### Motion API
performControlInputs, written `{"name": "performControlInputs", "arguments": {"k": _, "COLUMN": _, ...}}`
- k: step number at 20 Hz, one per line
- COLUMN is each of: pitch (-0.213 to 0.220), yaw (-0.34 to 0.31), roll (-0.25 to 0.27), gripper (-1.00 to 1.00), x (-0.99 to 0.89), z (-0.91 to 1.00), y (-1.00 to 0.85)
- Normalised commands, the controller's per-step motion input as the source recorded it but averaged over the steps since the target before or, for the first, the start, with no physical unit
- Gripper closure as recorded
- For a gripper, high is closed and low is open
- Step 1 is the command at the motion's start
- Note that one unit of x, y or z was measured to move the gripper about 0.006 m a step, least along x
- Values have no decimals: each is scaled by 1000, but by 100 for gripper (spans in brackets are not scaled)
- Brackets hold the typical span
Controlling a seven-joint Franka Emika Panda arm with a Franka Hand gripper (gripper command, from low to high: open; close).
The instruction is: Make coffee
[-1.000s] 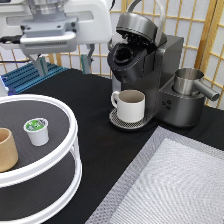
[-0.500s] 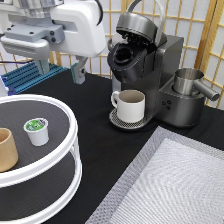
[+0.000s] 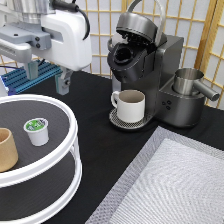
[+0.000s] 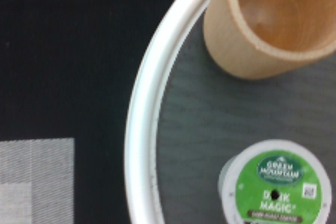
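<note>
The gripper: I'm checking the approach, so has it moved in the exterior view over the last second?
Yes. The gripper has shifted toward the exterior view's left, away from the coffee machine, and now hangs behind the pod on the white tray.

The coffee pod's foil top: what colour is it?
Green with a white rim and white lettering, on the coffee pod; clearest in the wrist view.

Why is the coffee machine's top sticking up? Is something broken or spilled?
Nothing looks broken or spilled. The coffee machine just has its lid up, with the mug upright under it. The coffee pod stands upright on the round shelf, and the gripper hangs open behind it.
</note>
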Motion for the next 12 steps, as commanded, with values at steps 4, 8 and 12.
{"name": "performControlInputs", "arguments": {"k": 4, "pitch": -132, "yaw": 95, "roll": -23, "gripper": -100, "x": -431, "z": -388, "y": -188}}
{"name": "performControlInputs", "arguments": {"k": 8, "pitch": -192, "yaw": 82, "roll": 0, "gripper": -100, "x": -541, "z": -488, "y": -266}}
{"name": "performControlInputs", "arguments": {"k": 12, "pitch": -235, "yaw": 74, "roll": 0, "gripper": -100, "x": -617, "z": -354, "y": -264}}
